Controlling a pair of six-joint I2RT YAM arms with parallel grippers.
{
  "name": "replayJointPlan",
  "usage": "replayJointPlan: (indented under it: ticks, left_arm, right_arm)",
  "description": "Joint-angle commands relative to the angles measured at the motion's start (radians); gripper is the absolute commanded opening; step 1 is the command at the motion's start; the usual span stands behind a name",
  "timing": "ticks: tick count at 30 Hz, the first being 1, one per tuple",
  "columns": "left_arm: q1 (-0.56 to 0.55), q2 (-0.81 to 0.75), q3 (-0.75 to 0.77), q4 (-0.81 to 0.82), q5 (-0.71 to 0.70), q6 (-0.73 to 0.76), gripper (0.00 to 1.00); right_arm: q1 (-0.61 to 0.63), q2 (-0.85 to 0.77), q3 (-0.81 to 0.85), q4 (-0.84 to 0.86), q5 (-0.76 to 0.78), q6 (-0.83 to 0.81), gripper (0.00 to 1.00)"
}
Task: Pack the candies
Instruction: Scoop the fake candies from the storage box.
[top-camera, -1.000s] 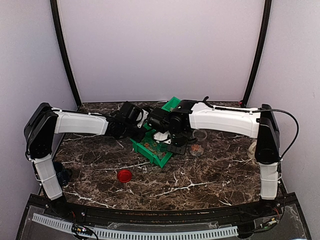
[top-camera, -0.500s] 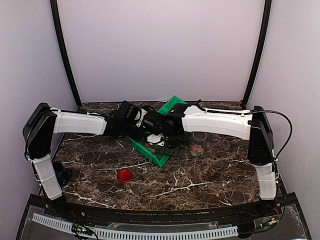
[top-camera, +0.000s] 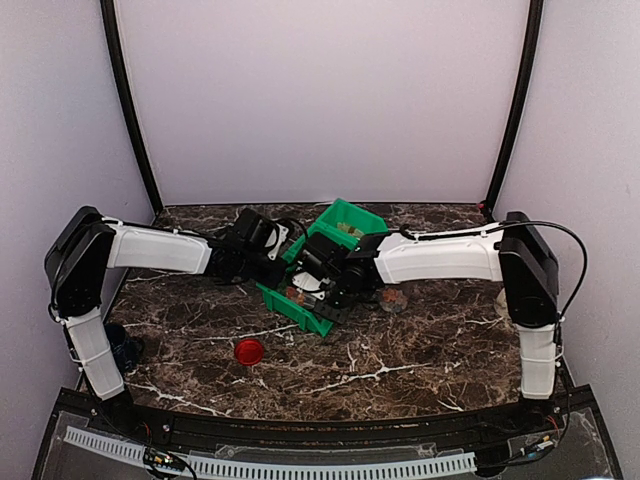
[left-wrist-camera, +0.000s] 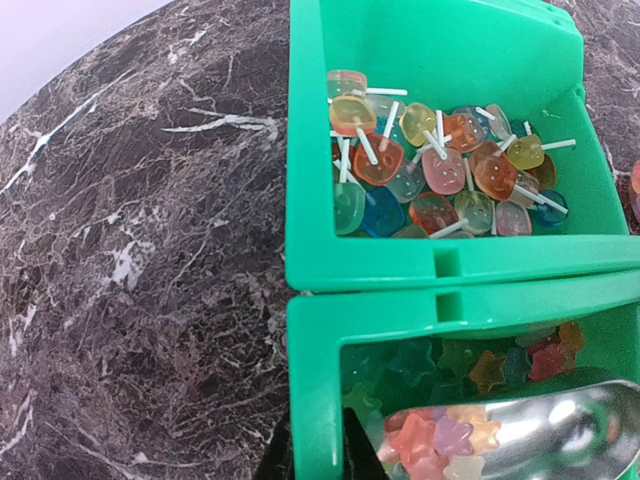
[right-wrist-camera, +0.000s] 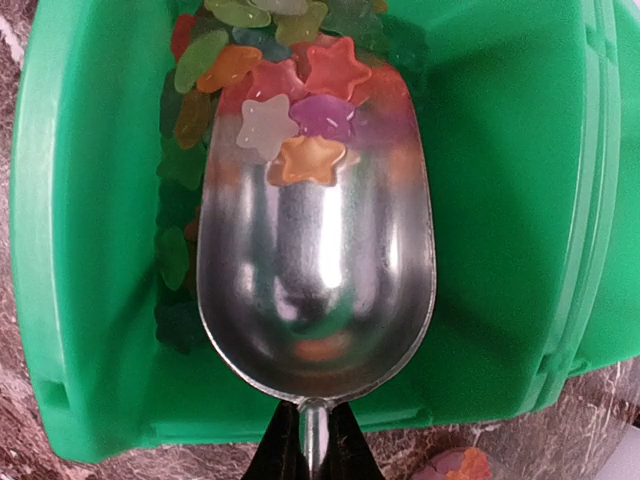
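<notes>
On my feed the right gripper (right-wrist-camera: 305, 450) is clenched on the thin handle of a shiny metal scoop (right-wrist-camera: 315, 250), a dark finger pressing on either side of the stem. The scoop lies inside the nearer green plastic bin (right-wrist-camera: 500, 200), its mouth pointing away from the wrist toward the bin's far end. The translucent star-shaped candies (right-wrist-camera: 300, 110) are in two places. A small heap in red, pink, white, purple and orange sits at the front lip of the scoop, with the rest of its bowl bare. More stars, mostly green, orange and yellow, are banked in the bin along one side wall and past the scoop's tip. The left gripper (left-wrist-camera: 322, 462) barely shows at the bottom edge of its own camera. I see a dark finger on each side of that same bin's end wall, so I read it as clamped on the wall. Butted rim to rim against it is a second green plastic bin (left-wrist-camera: 440, 270), holding flat coloured lollipops on white sticks (left-wrist-camera: 440, 170). From above, both arms reach inward and meet over the bins at the middle of the dark white-veined marble table (top-camera: 400, 350). A round red lid (top-camera: 249, 350) lies alone nearer the arm bases, well apart from the bins. A small orange-and-pink cluster of sweets (right-wrist-camera: 462, 465) sits in a clear cup on the marble just outside the nearer bin's corner.
</notes>
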Motion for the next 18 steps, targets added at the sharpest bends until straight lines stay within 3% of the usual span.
replayJointPlan:
  ticks: [1,10,18]
  left_arm:
    - [-0.01,-0.123,0.006,0.243,0.059,-0.02,0.0]
    - [0.011,-0.135,-0.032,0.275,0.115,-0.073,0.0]
    - [0.048,-0.12,-0.037,0.216,0.07,-0.166,0.0]
  right_arm:
    - [-0.005,0.002,-0.071,0.091,-0.138,-0.064,0.0]
    - [-0.035,0.031,-0.129,0.225,-0.187,-0.057,0.0]
    - [-0.072,-0.111,-0.296,0.458,-0.236,0.007,0.0]
